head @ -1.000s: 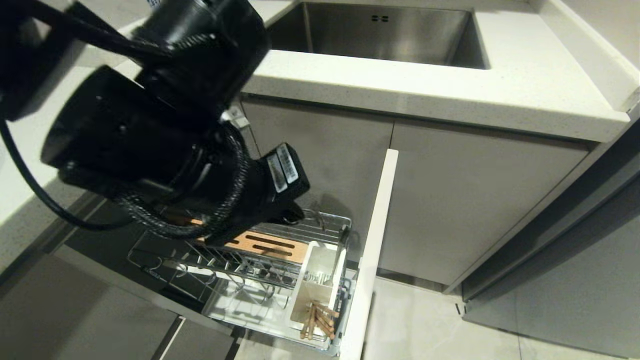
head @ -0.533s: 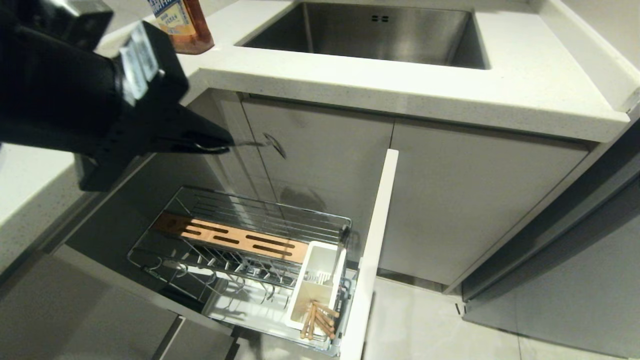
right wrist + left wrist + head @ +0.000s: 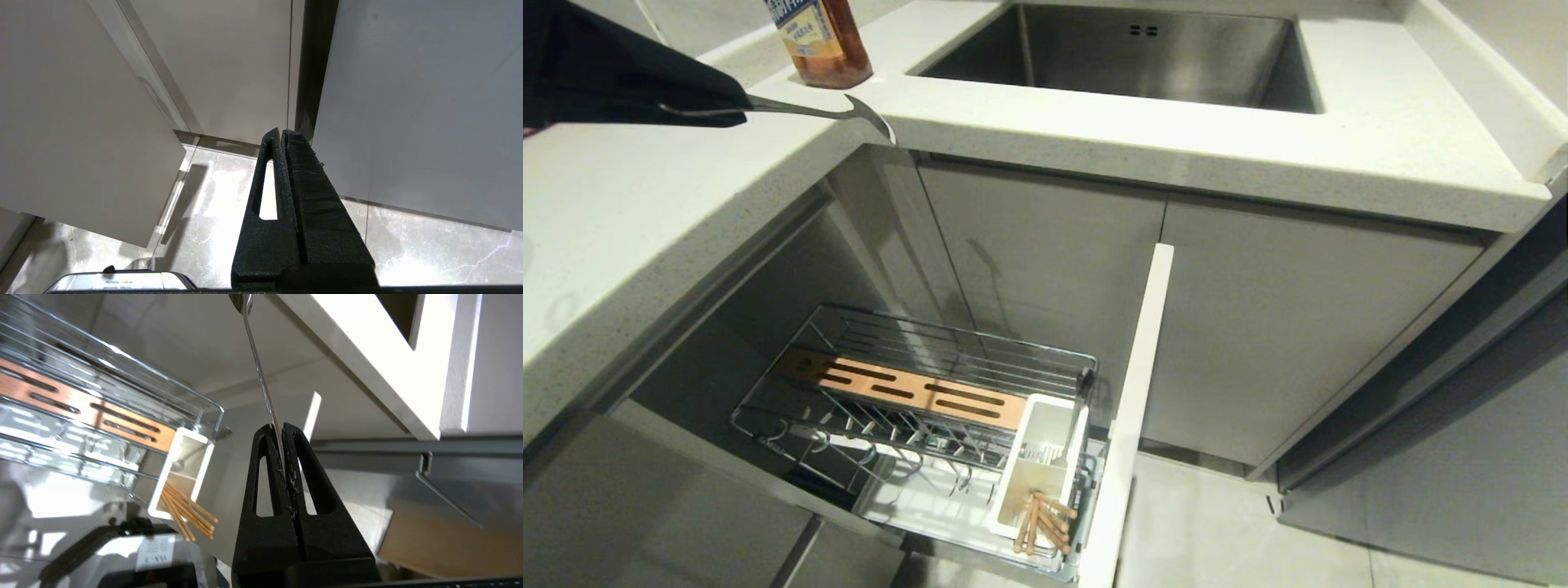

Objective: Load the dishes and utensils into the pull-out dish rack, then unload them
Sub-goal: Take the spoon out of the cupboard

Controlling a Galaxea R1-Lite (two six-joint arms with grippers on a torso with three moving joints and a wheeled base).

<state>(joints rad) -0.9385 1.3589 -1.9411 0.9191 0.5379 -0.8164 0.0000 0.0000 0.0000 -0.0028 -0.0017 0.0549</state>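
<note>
My left gripper (image 3: 737, 110) (image 3: 278, 428) is shut on the handle of the shiny metal spoon (image 3: 837, 110) (image 3: 261, 379), held about level above the white countertop's corner, the bowl end pointing right. The pull-out dish rack (image 3: 931, 392) stands open below, its wire basket holding no dishes. Wooden chopsticks (image 3: 1041, 523) (image 3: 188, 516) lean out of the white utensil holder (image 3: 1045, 457) (image 3: 184, 465). The dishes are out of view. My right gripper (image 3: 282, 132) hangs shut and empty over the floor.
A brown bottle (image 3: 821, 41) stands on the counter (image 3: 645, 204) just behind the spoon. The steel sink (image 3: 1143, 53) lies to its right. The rack's tall pale front panel (image 3: 1131, 408) juts out toward me, with tiled floor (image 3: 1233, 531) beside it.
My left arm has lifted out of the rack and swung up and left to counter height, carrying the spoon. The rack, once hidden behind the arm, now shows fully.
</note>
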